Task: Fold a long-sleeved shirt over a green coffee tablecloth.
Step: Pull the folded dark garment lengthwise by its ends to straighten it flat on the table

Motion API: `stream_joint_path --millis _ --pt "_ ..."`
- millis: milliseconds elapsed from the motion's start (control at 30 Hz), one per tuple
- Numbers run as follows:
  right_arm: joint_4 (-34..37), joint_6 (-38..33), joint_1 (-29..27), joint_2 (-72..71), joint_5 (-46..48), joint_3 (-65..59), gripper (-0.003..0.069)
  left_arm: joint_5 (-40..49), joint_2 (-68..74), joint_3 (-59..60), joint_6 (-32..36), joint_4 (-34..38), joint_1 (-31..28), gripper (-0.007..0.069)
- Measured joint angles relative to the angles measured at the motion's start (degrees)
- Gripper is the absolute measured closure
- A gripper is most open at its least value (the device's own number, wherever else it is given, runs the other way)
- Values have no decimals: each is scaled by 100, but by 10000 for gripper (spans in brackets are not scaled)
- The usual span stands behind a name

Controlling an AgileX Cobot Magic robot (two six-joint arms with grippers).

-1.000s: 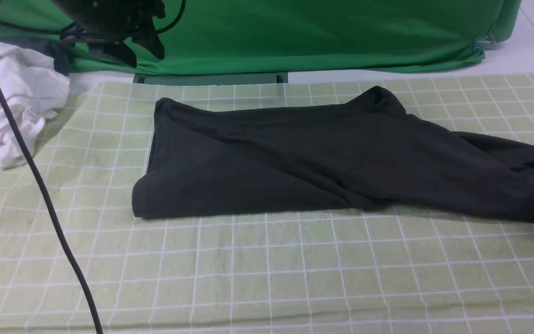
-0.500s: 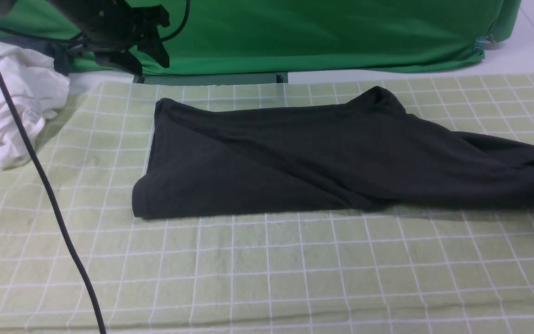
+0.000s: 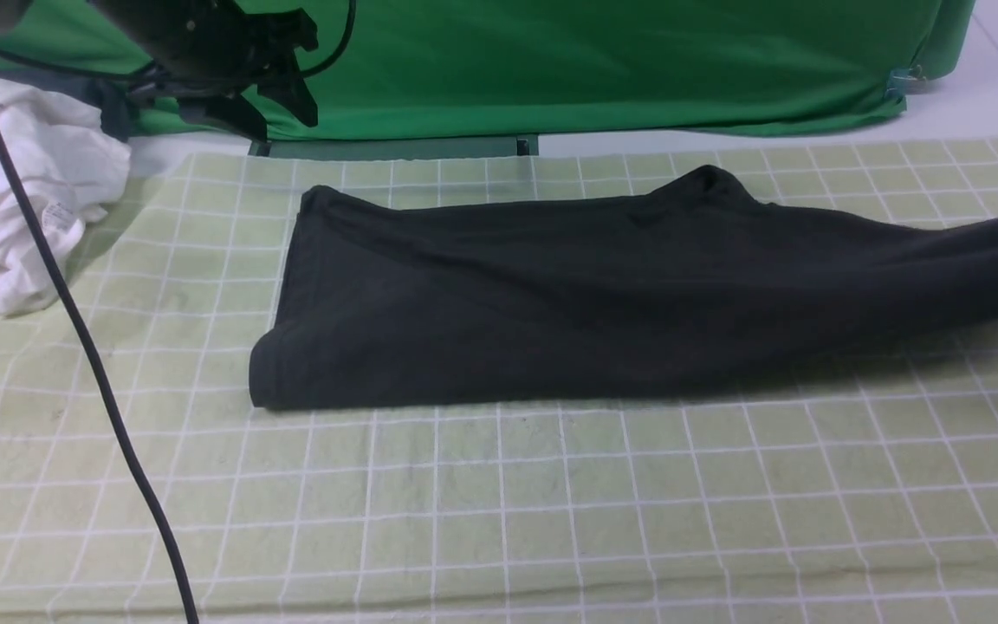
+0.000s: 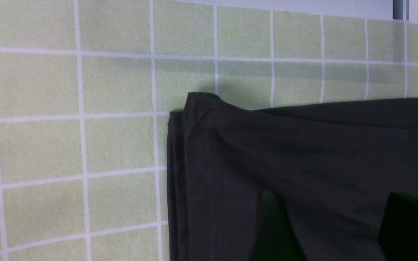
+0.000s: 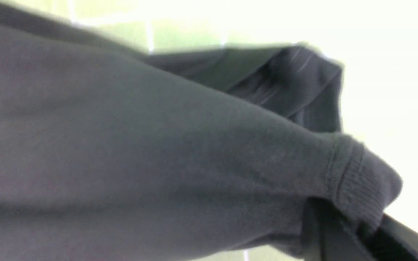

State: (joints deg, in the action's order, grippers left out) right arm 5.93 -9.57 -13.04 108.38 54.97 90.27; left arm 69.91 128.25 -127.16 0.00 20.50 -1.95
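Front: long-sleeved shirt (image 3: 551, 295) is lying on the green coffee tablecloth (image 3: 499, 520), long axis left-right, sleeve (image 3: 984, 251) slanting up off the right edge. Our left jaws are hovering apart, beyond its left end. Left wrist: we're seeing that end's corner (image 4: 198, 105) below. Right wrist: right jaws are clamping the cuff (image 5: 361, 185) (fold likely goes leftward).

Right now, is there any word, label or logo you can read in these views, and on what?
Nothing is readable.
On the white garment, a small tag: print too small to read.
On the long-sleeved shirt, no logo or label shows in any view.
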Motion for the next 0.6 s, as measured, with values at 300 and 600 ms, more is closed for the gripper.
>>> stream_joint_path --millis 300,600 --pt "-748 119 0 754 -364 0 433 0 0 0 0 -161 0 230" --pt "-1204 777 0 745 323 555 62 0 0 0 0 -209 0 230"
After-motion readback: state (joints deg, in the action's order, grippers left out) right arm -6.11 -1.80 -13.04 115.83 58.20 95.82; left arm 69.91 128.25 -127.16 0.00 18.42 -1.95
